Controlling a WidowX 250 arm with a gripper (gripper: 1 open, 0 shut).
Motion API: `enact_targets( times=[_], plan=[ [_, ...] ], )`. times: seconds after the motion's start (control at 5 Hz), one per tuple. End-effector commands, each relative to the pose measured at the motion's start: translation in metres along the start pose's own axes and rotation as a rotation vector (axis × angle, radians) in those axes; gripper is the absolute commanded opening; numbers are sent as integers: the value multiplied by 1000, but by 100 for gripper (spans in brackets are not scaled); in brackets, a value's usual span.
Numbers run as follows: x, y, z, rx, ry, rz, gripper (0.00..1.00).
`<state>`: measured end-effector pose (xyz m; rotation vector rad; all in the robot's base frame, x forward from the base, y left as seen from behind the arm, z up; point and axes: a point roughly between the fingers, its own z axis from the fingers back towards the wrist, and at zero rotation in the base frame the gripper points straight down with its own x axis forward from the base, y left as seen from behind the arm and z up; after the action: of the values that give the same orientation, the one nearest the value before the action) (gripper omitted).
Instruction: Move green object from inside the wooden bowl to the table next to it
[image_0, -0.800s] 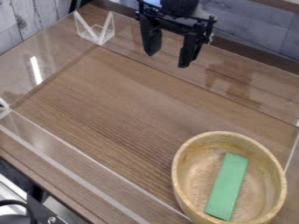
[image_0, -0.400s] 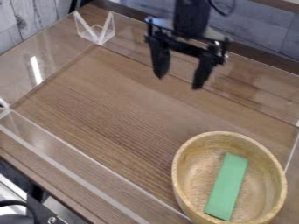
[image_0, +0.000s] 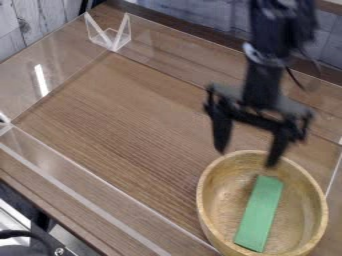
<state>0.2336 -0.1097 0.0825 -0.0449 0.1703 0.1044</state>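
Now flat green object (image_0: 262, 213) lies in round wooden bowl (image_0: 215, 178), pincer (image_0: 249, 135) agape above.

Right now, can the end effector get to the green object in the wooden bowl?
Probably yes. The end effector hangs open above the wooden bowl's far rim, and the green object lies uncovered inside with nothing over it.

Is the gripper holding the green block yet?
No, the open gripper hangs above the bowl rim, while the green block lies flat inside, untouched.
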Motion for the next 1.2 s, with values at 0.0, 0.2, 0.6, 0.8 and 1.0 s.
enact_targets(
  times=[0.0, 0.2, 0.6, 0.8, 1.0],
  plan=[
    [-8, -20, 7, -59, -75, 22, 100],
    [-13, -24, -2, -85, -96, 56, 100],
    [-18, -29, -24, -115, -164, 99, 100],
    [-8, -23, -10, -119, -198, 123, 100],
    [3, -18, 0, -125, -222, 140, 100]
  ],
)
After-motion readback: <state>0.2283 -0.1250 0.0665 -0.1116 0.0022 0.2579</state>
